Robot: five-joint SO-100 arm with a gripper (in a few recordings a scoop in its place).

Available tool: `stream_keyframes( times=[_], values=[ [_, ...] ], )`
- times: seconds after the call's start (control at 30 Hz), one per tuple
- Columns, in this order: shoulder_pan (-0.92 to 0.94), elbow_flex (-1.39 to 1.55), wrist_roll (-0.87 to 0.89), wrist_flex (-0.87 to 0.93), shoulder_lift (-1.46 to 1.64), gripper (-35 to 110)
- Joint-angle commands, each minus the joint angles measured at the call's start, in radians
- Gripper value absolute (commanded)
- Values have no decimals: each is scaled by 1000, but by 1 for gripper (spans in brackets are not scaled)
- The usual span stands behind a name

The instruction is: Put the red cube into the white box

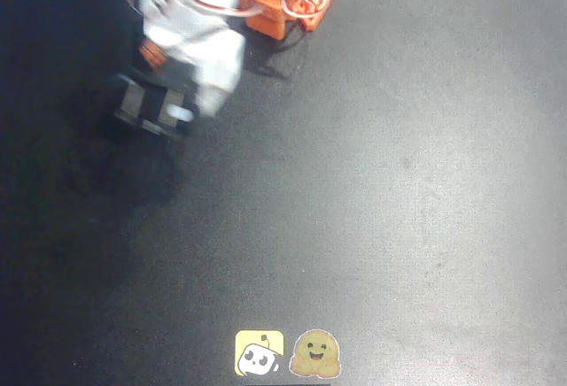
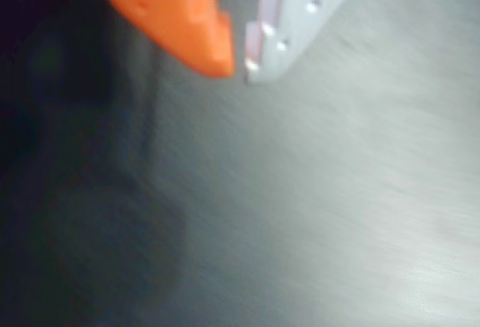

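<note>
**Arm blurred at the top left of a dark table, cube and box not made out**

In the overhead view the white-and-orange robot arm (image 1: pixel 199 36) reaches from its orange base (image 1: pixel 288 1) at the top edge toward the left, smeared by motion blur. Its dark wrist end (image 1: pixel 151 107) hangs over the dark grey textured tabletop (image 1: pixel 399 182), with a soft shadow spread below and to the left of it.

In the wrist view the two-finger gripper (image 2: pixel 236 61) sits at the top of the picture — an orange pointed finger (image 2: pixel 180 12) on the left and a pale grey finger with small bright screws (image 2: pixel 300 8) on the right. Their tips stand close together with a narrow gap and nothing seen between them; the blur is too strong to tell whether they are fully pressed together.

The red cube and white box cannot be made out in either view.

Near the bottom edge of the overhead view lie two small stickers — a yellow square one with a white cartoon robot (image 1: pixel 260 353) and, just beside it, a tan smiling-face one (image 1: pixel 315 354).
</note>
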Motion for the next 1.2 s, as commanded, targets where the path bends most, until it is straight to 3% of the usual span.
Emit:
stream_keyframes(
  times=[0.0, 0.3, 0.5, 0.9, 1.07, 1.17],
  values=[
    [-103, 3, 14, -83, 0, 0],
    [-281, 92, 81, -264, 35, 0],
    [-310, 337, 77, -278, 304, 0],
    [-316, 657, 67, -193, 664, 0],
    [-305, 822, 75, -55, 966, 0],
    [-299, 850, 75, -8, 983, 0]
  ],
)
